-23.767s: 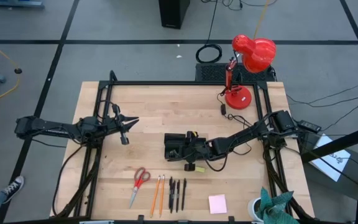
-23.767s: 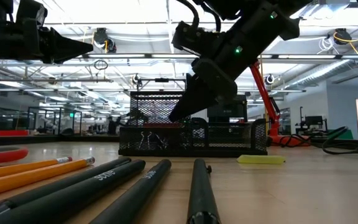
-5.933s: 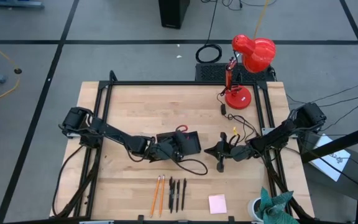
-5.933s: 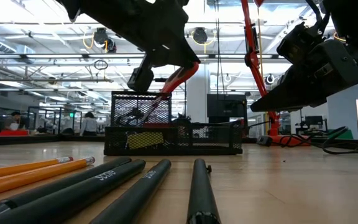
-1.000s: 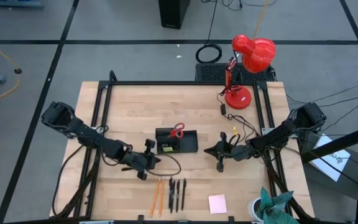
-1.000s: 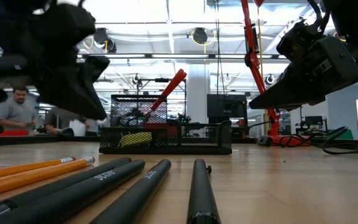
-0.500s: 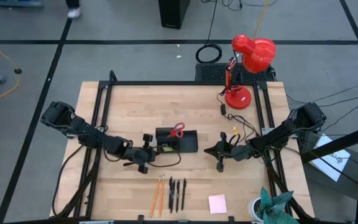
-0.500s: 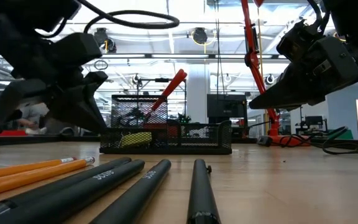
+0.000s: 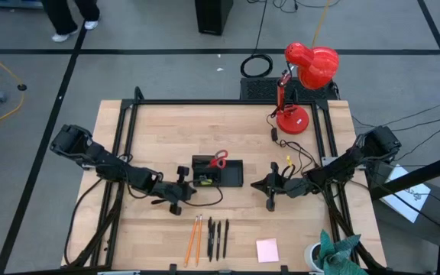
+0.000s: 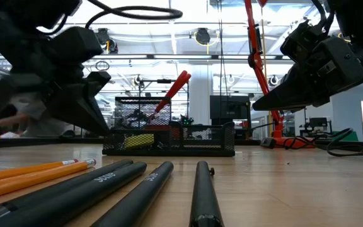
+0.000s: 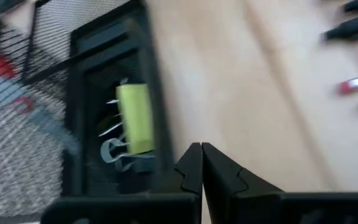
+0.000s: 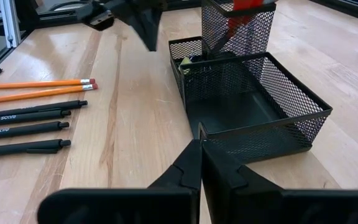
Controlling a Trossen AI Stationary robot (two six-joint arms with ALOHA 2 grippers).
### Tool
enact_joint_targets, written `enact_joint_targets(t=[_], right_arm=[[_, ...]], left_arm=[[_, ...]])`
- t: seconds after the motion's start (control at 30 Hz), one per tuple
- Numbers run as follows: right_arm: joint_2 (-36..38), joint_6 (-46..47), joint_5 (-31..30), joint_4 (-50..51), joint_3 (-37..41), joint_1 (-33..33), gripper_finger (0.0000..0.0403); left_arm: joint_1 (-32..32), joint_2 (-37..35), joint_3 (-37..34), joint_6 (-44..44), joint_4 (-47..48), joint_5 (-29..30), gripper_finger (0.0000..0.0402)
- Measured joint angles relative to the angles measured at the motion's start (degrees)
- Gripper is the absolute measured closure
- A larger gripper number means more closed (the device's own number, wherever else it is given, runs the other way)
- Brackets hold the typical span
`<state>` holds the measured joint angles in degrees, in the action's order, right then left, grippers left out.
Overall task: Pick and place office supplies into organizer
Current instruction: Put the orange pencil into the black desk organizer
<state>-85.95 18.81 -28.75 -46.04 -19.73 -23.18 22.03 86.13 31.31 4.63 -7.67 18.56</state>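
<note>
High view: black mesh organizer [image 9: 218, 173] sits mid-worktop [image 9: 228, 126]. Red scissors [image 9: 217, 160] stand handles-up in its tall cup; yellow block [image 11: 135, 118] and small clips [image 11: 114, 154] lie in the compartment next to the cup. Left claw [image 9: 179, 188] is just beside the organizer's left end, fingers pinched shut, holding nothing. Right claw [image 9: 270, 187] hangs near the organizer's right side, also shut and empty. Two pencils [image 9: 193, 240] and four pens [image 9: 218, 238] lie in a row in front of the organizer, pink sticky pad [image 9: 267, 250] further right. Red lamp [image 9: 304, 80] well behind the organizer.
</note>
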Motion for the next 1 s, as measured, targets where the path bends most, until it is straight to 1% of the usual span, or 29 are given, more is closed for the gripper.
enact_joint_targets(t=[0.07, 0.17, 0.3, 0.43, 0.57, 0.7, 0.77, 0.83, 0.9, 0.93, 1.0], right_arm=[[0.00, 0.00, 0.00, 0.00, 0.00, 0.00, 0.0399], [0.00, 0.00, 0.20, 0.00, 0.00, 0.00, 0.0399], [0.00, 0.00, 0.39, 0.00, 0.00, -0.02, 0.0399], [0.00, 0.00, 0.46, 0.00, -0.01, -0.02, 0.0399], [0.00, -0.84, 0.48, -0.29, 0.00, -0.02, 0.0399], [0.00, -6.19, 0.73, -3.04, 0.00, -0.02, 0.0399], [0.00, -9.31, 4.43, -5.63, 0.00, 0.42, 0.0399], [0.00, -11.02, 10.93, -7.92, -0.01, 1.39, 0.0399], [0.00, -11.91, 16.07, -9.77, 0.00, 2.38, 0.0399], [0.00, -12.45, 16.99, -10.35, -0.02, 2.92, 0.0399], [0.14, -13.55, 16.69, -10.49, -0.01, 3.78, 0.0399]], left_arm=[[0.64, 0.00, 0.00, -2.29, 0.11, -1.63, 0.0393], [1.39, 0.00, 0.03, -7.96, 1.27, -3.86, 0.0399], [2.14, 0.00, 0.05, -16.24, 5.67, -6.27, 0.0387], [4.22, 0.00, 0.05, -19.77, 9.37, -5.66, 0.0381], [8.47, 0.00, 0.05, -21.40, 9.24, -1.22, 0.0397], [14.19, 0.00, 0.03, -25.27, 8.08, 7.13, 0.0393], [17.06, 0.00, 0.05, -28.13, 7.10, 10.39, 0.0396], [19.77, 0.00, 0.04, -30.46, 4.85, 14.24, 0.0399], [22.43, 0.00, 0.05, -30.78, 1.36, 18.06, 0.0396], [23.57, 0.00, 0.05, -30.25, -0.56, 19.57, 0.0395], [25.21, 0.00, 0.05, -28.16, -5.20, 21.68, 0.0398]])
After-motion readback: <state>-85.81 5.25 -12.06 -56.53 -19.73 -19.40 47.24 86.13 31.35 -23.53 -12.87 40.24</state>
